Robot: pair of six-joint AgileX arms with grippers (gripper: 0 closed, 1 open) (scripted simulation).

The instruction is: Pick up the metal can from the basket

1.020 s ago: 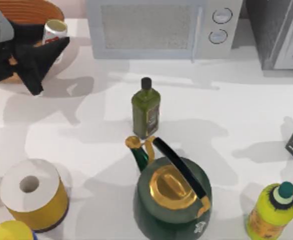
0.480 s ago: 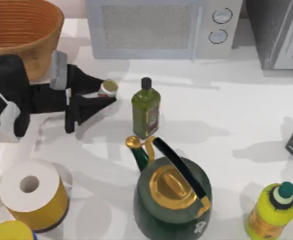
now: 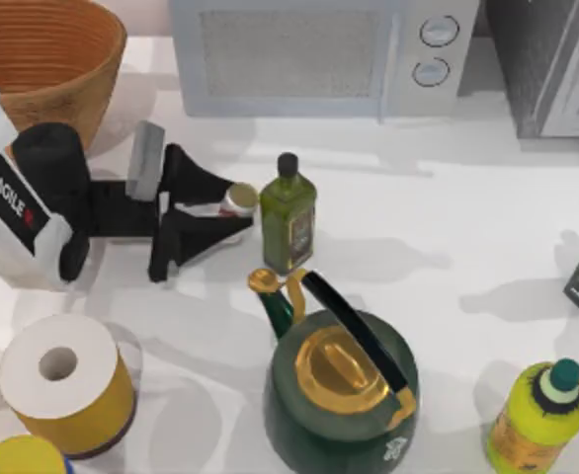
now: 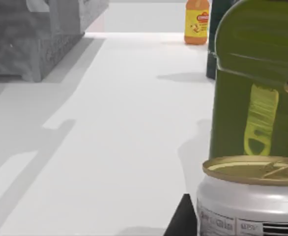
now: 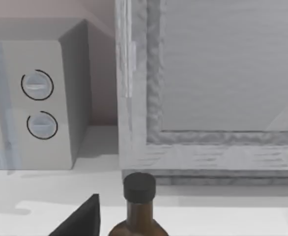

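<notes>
Our left gripper [image 3: 232, 209], jaws clamped on metal can [image 3: 238, 198], holds it above surface, right of basket [image 3: 47, 54], beside green bottle [image 3: 289, 214]. Pickup looks done; next, hold steady.

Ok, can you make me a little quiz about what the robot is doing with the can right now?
1. True or false: the metal can lies inside the basket.
2. Which gripper holds the can: A left, B right?
3. Fill in: the can is just beside the green ____.

Key: 1 false, it is out over the table in the left gripper. 2 A. 3 bottle.
</notes>
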